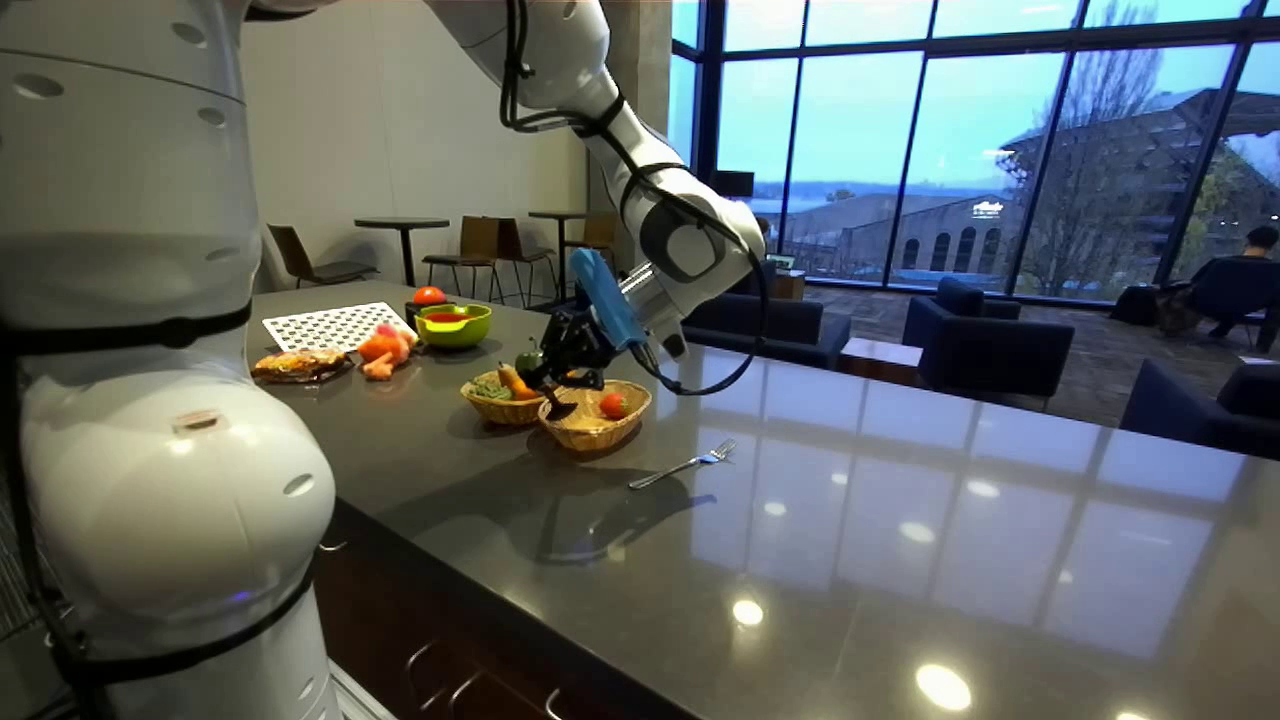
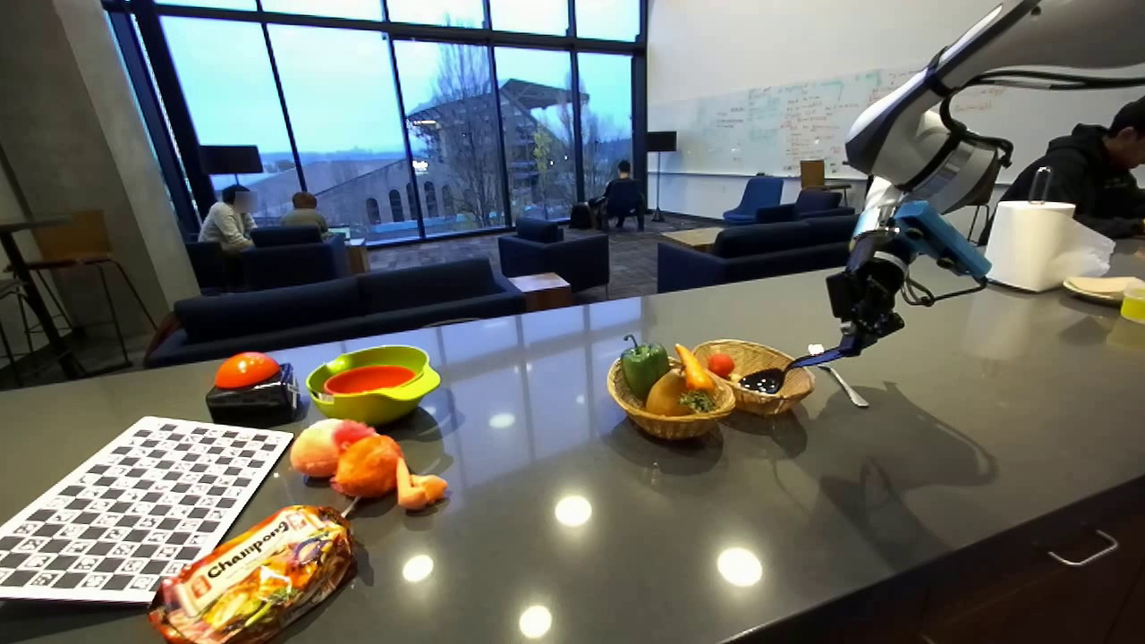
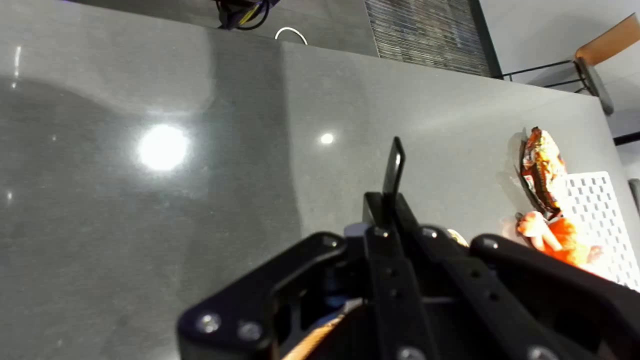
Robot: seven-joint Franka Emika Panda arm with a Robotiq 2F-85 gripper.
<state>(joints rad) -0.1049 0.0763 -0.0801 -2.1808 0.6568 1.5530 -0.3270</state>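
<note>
My gripper is shut on the handle of a black spoon; it also shows in the wrist view, where the handle end sticks up between the fingertips. The spoon slants down, its bowl inside or just above the wicker basket; I cannot tell whether it touches. That basket also holds a small red fruit or vegetable. A second wicker basket beside it holds a green pepper, a carrot and a brown rounded item. A metal fork lies near the baskets.
A green bowl with a red insert, a black box with an orange-red dome, a plush toy, a noodle packet and a checkered board stand at one end. A paper towel roll stands at the other.
</note>
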